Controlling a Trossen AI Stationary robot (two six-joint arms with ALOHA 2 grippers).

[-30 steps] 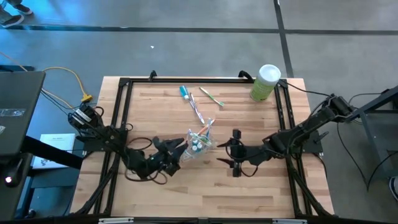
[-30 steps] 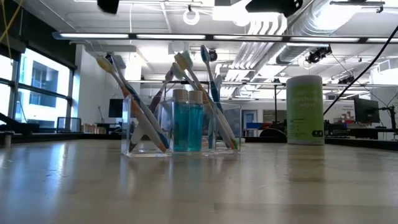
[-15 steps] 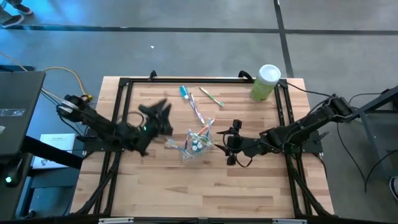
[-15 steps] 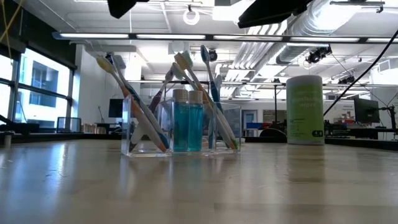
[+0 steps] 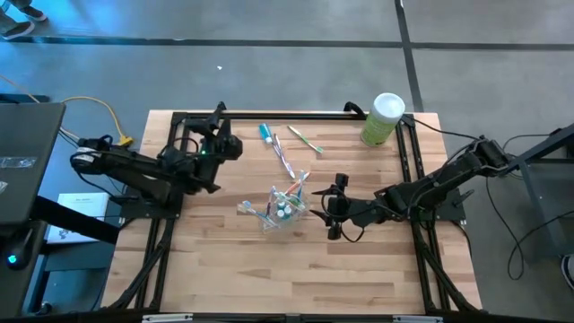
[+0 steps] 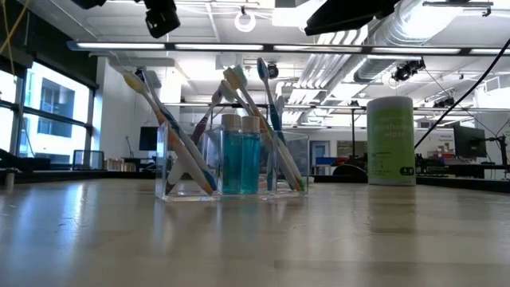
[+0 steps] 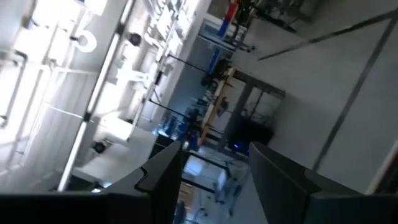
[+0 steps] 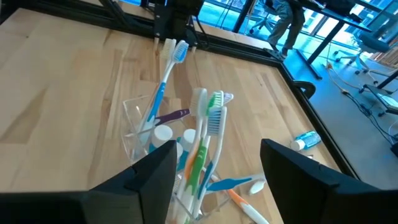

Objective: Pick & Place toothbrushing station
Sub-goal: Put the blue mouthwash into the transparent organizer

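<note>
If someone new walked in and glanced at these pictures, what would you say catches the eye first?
First, the clear cup near the table's middle, bristling with colourful toothbrushes. Next, the right gripper, open and empty, just beside the cup and facing it, while the left gripper is raised toward the far left of the table. A light-green canister stands at the far right corner, with loose toothbrushes lying between.

In the right wrist view the clear cup is cut off by the lower edge and partly hidden behind the right tool. From above, the loose toothbrushes can be counted: two. The left wrist view is blurred.
</note>
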